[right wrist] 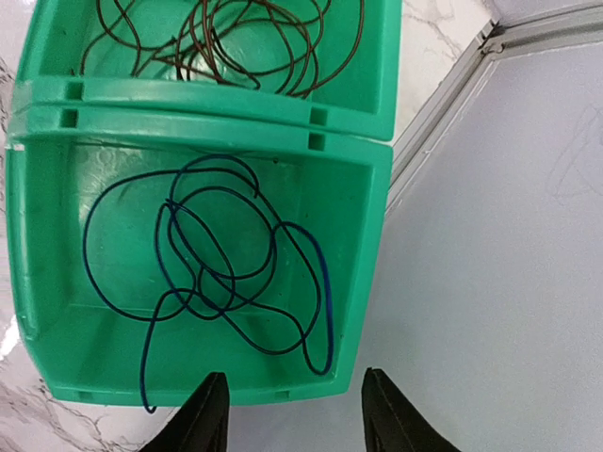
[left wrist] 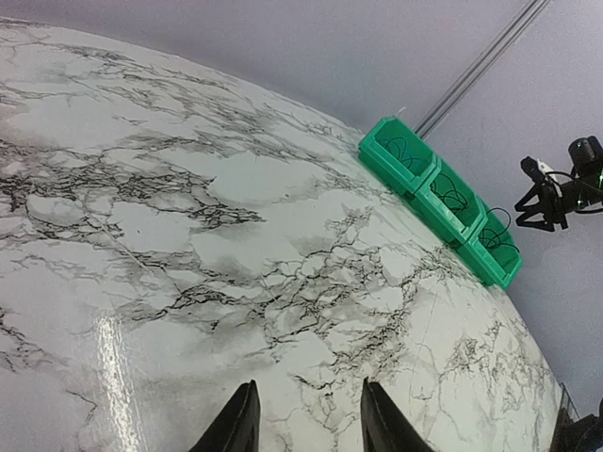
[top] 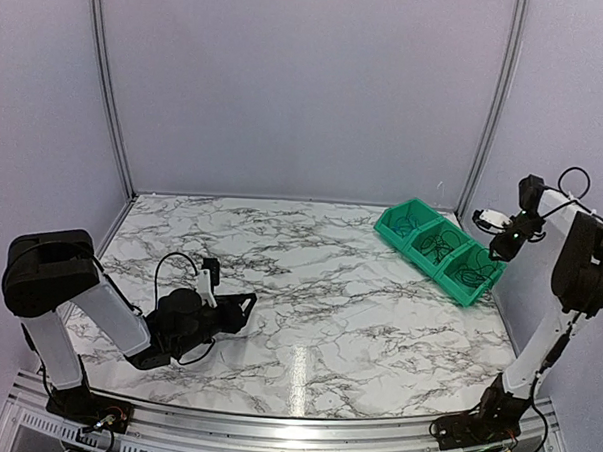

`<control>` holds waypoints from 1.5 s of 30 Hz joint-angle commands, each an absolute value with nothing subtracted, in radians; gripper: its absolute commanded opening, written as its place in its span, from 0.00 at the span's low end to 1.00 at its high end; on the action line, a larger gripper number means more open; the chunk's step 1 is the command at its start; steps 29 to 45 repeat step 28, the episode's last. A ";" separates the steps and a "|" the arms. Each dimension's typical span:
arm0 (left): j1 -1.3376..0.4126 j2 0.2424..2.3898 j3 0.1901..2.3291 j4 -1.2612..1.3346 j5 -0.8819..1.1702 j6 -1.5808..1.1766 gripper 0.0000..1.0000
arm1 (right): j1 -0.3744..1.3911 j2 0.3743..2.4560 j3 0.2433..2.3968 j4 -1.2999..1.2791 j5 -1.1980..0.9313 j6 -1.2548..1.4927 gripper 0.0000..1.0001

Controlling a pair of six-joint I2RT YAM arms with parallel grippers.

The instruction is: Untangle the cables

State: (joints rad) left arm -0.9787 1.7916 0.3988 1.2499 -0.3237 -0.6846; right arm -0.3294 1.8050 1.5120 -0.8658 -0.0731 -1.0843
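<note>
While right jaws gape, blue cable (right wrist: 203, 273) lies in bin (right wrist: 375, 282) ahead.

No text, label, brand, number or sign is legible on anything in view.

A robot lab enclosure: plain grey walls (top: 308, 86), aluminium posts (top: 109, 88), marble-patterned tabletop (top: 318, 297).

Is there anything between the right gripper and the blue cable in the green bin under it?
Nothing visible. The right gripper hangs open above the green bin, and the blue cable lies uncovered inside it, with only the bin's walls around it.
</note>
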 commanded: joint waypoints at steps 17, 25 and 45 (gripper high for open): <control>-0.962 1.363 0.731 0.302 -0.394 -0.361 0.53 | -0.102 1.267 1.150 -0.245 -0.586 -0.291 0.99; -0.936 1.287 0.997 -0.151 -0.663 -0.261 0.99 | -0.066 1.185 1.101 -0.063 -0.607 -0.031 0.99; -0.881 1.248 1.026 -0.184 -0.720 -0.234 0.99 | -0.060 1.202 1.112 -0.097 -0.635 -0.005 0.99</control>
